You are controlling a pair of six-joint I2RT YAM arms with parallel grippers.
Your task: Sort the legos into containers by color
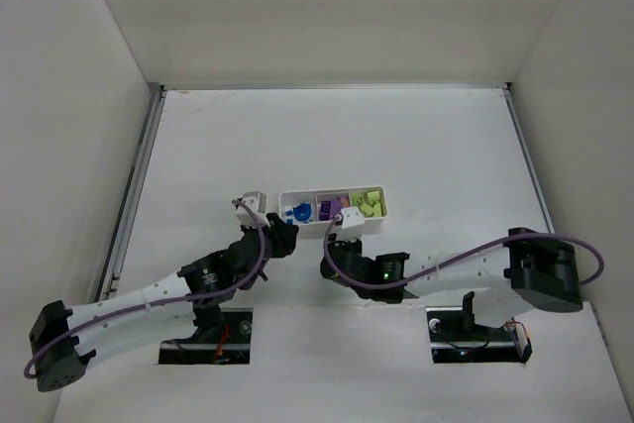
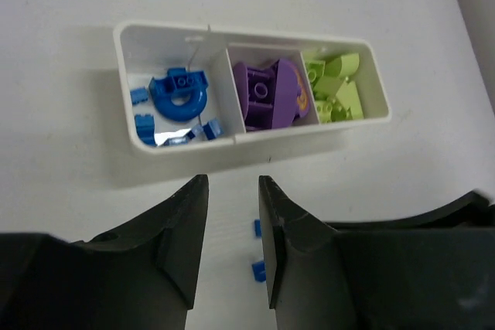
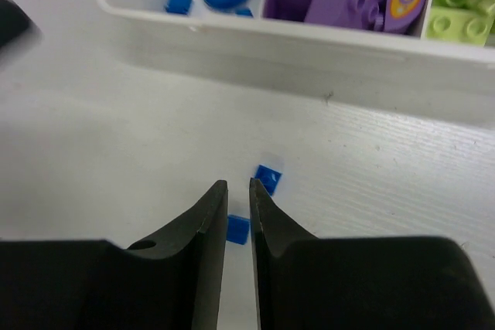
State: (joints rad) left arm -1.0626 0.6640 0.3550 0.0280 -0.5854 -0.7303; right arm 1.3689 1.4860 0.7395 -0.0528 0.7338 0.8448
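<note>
The white three-compartment tray [image 1: 297, 194] holds small blue bricks and a rounded blue piece [image 2: 179, 93] on the left, a purple-and-orange piece [image 2: 271, 94] in the middle, and yellow-green pieces [image 2: 334, 86] on the right. Two tiny blue bricks lie on the table in front of the tray. My right gripper [image 3: 238, 183] is closed just above one tiny blue brick [image 3: 237, 229] on the table. The other brick [image 3: 267, 178] lies just beyond its tips. My left gripper [image 2: 232, 179] is open and empty, just in front of the tray, with both loose bricks [image 2: 257, 227] beside its right finger.
The tray's front wall [image 3: 309, 44] stands a short way beyond the right gripper. Both grippers [image 1: 285, 235] [image 1: 342, 245] sit close together at the tray's near side. White enclosure walls ring the table.
</note>
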